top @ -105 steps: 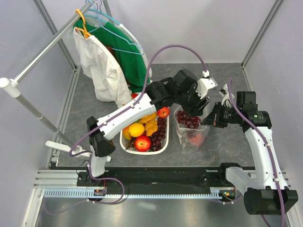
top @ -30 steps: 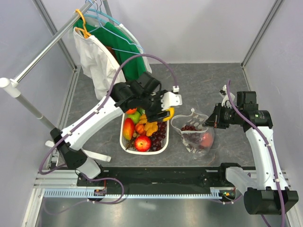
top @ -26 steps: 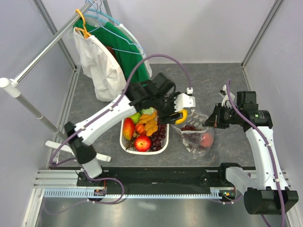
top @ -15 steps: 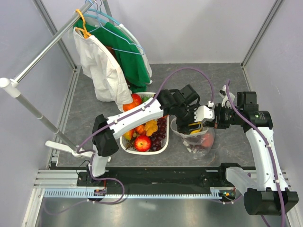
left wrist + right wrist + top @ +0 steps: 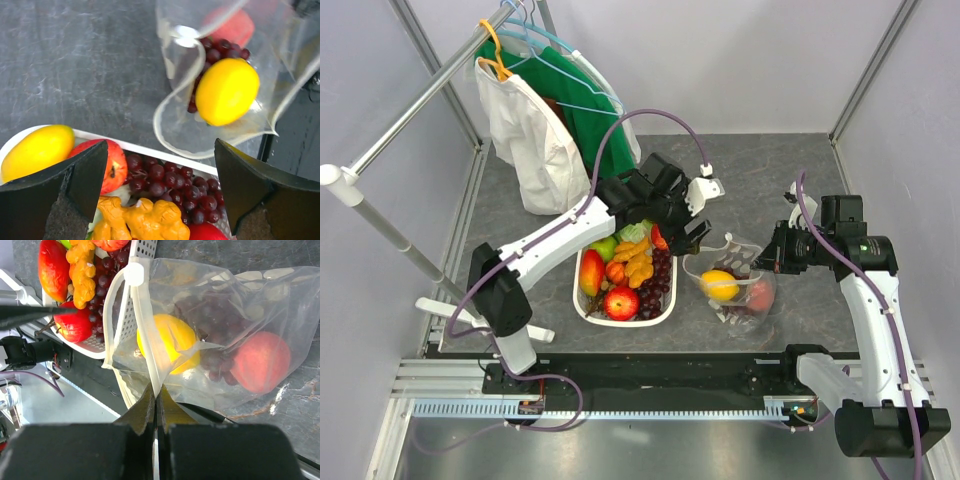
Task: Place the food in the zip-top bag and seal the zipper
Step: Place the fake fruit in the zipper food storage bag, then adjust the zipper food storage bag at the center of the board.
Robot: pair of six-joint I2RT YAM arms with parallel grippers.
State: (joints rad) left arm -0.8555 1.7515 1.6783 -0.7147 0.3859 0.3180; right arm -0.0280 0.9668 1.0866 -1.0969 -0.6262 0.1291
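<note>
Lemon (image 5: 718, 285) is in the zip-top bag (image 5: 240, 295) now, sitting by the grapes (image 5: 215, 315) and a red fruit (image 5: 757, 293) (apple or peach, hard to tell through plastic). Half a second ago the left gripper (image 5: 160, 150) was over the bag mouth. Now it's back above the basket's (image 5: 620, 320) far right corner, fingers spread, empty. Right gripper (image 5: 156, 390) is pinched on the zipper (image 5: 142, 325) strip, mouth gaping. The bag sits just right of the basket, with bare table (image 5: 770, 180) far and right of it.

Yellow lemon (image 5: 227, 91) inside the clear zip-top bag (image 5: 173, 131), fingers (image 5: 84, 172) spread apart below.
</note>
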